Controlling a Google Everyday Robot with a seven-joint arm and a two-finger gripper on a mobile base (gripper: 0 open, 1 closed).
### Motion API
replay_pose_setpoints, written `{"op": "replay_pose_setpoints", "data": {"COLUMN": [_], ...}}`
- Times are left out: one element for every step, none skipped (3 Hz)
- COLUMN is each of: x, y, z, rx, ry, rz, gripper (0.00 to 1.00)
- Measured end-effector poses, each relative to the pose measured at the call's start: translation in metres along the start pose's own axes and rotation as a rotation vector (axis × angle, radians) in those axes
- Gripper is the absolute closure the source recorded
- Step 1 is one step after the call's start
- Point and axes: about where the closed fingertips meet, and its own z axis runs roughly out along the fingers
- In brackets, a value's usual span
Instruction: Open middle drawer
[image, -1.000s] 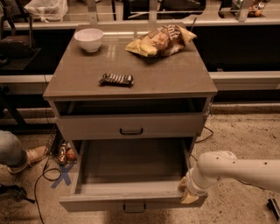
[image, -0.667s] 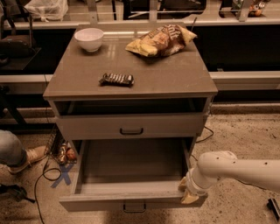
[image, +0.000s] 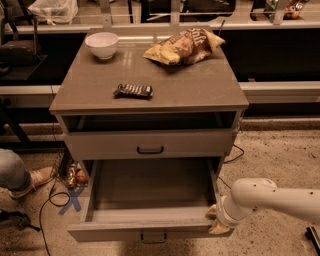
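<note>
Handling the Middle Drawer: Condition and Grip Notes

**Item:** middle drawer (image: 150, 192), grey-taupe, wide and shallow, with a plain flat front and a small black bar pull (image: 153, 235) at the centre of that front.

**Location:** it stands drawn well out of the cabinet (image: 200, 90), below the upper drawer (image: 100, 145), which sits back in the carcass. Its bare floor is in full view and nothing lies in it. By this look, you have the opening largely done.

**Gripper** (image: 216, 221): at the drawer's right front corner, against the front panel, on the end of the white arm (image: 280, 197) that reaches in from the right. You cannot tell from here how wide it stands, nor whether it has hold of the panel or merely rests beside it.

**Handling, as a judgement:**
- The drawer is rigid board, not fragile, and light while empty.
- It likely runs on slides, so it travels straight out and in and nowhere else.
- The smooth front offers little friction. A pull at one corner may rack it sideways and make it bind.
- The sound place for you to take hold is the bar pull, hooked at the centre. Failing that, pinch the top edge of the front panel across its thickness.

**Also present, not to be disturbed:** white bowl (image: 102, 44), crumpled snack bag (image: 184, 46) and dark wrapped bar (image: 133, 90), all on the cabinet top. A jolt at full travel could shake them.
</note>
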Motion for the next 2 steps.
{"op": "replay_pose_setpoints", "data": {"x": [0.000,0.003], "y": [0.000,0.013], "z": [0.000,0.003], "rx": [0.000,0.004], "ry": [0.000,-0.020], "rz": [0.000,0.008], "gripper": [1.00,1.00]}}
